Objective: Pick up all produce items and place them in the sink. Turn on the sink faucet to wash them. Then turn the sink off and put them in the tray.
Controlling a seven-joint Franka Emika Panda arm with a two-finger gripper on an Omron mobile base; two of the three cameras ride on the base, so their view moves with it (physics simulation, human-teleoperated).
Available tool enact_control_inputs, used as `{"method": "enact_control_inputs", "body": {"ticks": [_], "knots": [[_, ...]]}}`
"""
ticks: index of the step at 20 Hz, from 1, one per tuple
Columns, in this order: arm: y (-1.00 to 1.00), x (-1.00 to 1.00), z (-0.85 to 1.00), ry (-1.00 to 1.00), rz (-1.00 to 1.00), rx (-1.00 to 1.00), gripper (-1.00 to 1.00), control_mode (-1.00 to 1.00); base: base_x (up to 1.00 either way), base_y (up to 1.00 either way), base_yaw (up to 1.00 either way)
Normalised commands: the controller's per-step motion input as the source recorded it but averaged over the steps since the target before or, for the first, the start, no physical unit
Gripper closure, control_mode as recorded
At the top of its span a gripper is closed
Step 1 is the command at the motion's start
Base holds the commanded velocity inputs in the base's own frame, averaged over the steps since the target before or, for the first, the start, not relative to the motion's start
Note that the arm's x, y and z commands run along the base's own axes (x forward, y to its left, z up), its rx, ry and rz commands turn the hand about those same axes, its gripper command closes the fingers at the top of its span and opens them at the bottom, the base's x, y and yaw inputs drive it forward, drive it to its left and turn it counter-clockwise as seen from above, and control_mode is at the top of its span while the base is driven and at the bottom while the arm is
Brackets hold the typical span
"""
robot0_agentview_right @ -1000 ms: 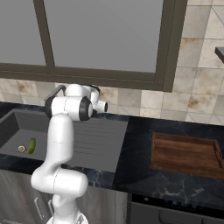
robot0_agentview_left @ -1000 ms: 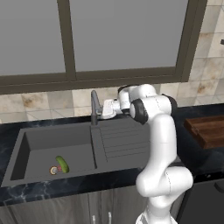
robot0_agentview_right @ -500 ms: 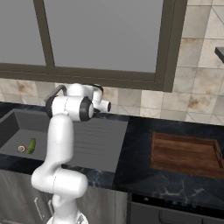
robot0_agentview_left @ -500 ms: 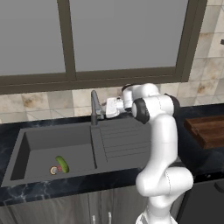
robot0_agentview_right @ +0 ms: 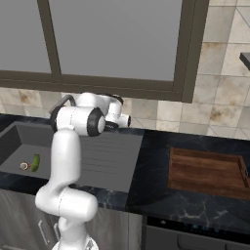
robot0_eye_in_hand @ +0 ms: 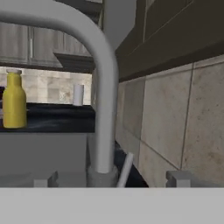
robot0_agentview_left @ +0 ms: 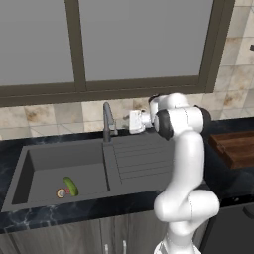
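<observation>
The green cucumber-like produce item (robot0_agentview_left: pixel 70 186) (robot0_agentview_right: pixel 35 162) lies in the dark grey sink (robot0_agentview_left: pixel 44 158) (robot0_agentview_right: pixel 14 141), with the small round tan produce item (robot0_agentview_left: pixel 60 193) (robot0_agentview_right: pixel 23 166) right beside it. The grey sink faucet (robot0_agentview_left: pixel 106 121) (robot0_eye_in_hand: pixel 103 87) stands at the basin's back right corner. My gripper (robot0_agentview_left: pixel 129 122) (robot0_eye_in_hand: pixel 111 179) is level with it, just to its right, and open. In the hand view the fingertips (robot0_eye_in_hand: pixel 43 179) stand wide apart on either side of the faucet's base and its small lever (robot0_eye_in_hand: pixel 124 168), touching neither. The wooden tray (robot0_agentview_left: pixel 238 146) (robot0_agentview_right: pixel 207 172) lies on the counter to the right.
A ridged drainboard (robot0_agentview_left: pixel 136 158) lies under my arm. A tiled wall (robot0_eye_in_hand: pixel 175 122) runs close behind the faucet. Beyond the sink stand a yellow bottle (robot0_eye_in_hand: pixel 14 105) and a small white cylinder (robot0_eye_in_hand: pixel 78 95).
My gripper has gone from shut to open. The hand has drawn back a little to the right, away from the faucet. The produce has not moved.
</observation>
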Motion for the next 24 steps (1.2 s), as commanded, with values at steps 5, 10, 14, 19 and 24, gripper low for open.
{"method": "enact_control_inputs", "body": {"ticks": [5, 10, 14, 19, 24], "knots": [[-0.11, -0.97, 0.09, -0.04, -0.05, 0.02, -1.00, -1.00, 0.00, 0.00, 0.00], [-0.02, -1.00, 0.16, -0.02, -0.07, 0.01, -1.00, -1.00, 0.00, 0.00, 0.00], [0.00, -1.00, 0.22, 0.00, -0.05, 0.00, -1.00, -1.00, 0.00, 0.00, 0.00], [0.00, -1.00, 0.36, 0.00, -0.02, 0.00, -1.00, -1.00, 0.00, 0.00, 0.00], [0.12, -0.95, 0.49, 0.00, 0.00, 0.00, -1.00, -1.00, 0.00, 0.00, 0.00]]}}
